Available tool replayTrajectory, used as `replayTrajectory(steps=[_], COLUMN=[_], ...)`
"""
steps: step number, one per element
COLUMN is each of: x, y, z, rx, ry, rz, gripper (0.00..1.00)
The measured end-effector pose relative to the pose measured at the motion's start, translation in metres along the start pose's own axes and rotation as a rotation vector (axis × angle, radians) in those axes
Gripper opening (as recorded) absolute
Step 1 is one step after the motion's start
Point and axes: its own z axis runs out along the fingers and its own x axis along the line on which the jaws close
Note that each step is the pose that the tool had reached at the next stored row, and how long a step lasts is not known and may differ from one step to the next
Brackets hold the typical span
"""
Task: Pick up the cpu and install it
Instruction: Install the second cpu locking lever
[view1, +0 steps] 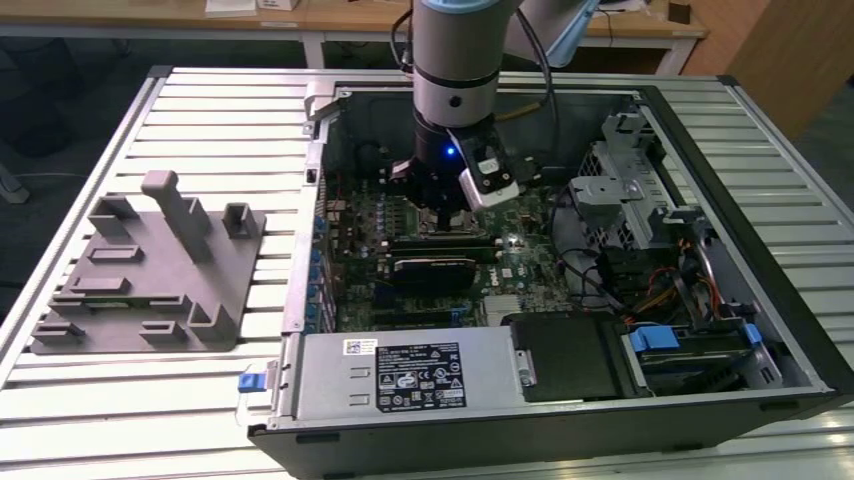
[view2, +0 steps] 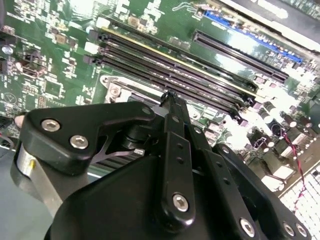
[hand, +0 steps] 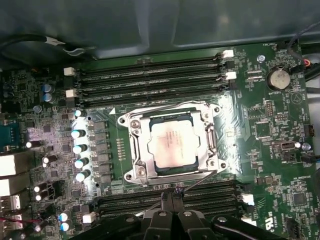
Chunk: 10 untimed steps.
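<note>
Well, the biggest thing on the white slatted metal worktop (view1: 200, 100) is the open black desktop computer case (view1: 787, 330), lying on its side toward the exterior view's right edge, with a grey moulded fixture (view1: 147, 270) sitting near the opposite edge. Inside the case lies the green motherboard (hand: 280, 165), and the silver robot arm (view1: 454, 60) reaches straight down into it, its black gripper (hand: 172, 196) hanging low above the long black memory slots (hand: 150, 80). Its slim fingers look drawn in close together at the tips, with nothing between them. As for progress, the small square silver-topped cpu (hand: 172, 145) already lies flat inside the metal socket frame (hand: 135, 145) near the middle of the board, so the placing looks done to me. Its shiny top is pale and glaring, with a thin darker edge around it.
</note>
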Motion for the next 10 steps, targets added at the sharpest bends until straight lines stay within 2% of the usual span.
replayTrajectory(steps=[10], x=[0.0176], y=[-0.0031], z=[0.0034], rx=[-0.0026], ry=[0.0003], rz=[0.0], gripper=[0.11])
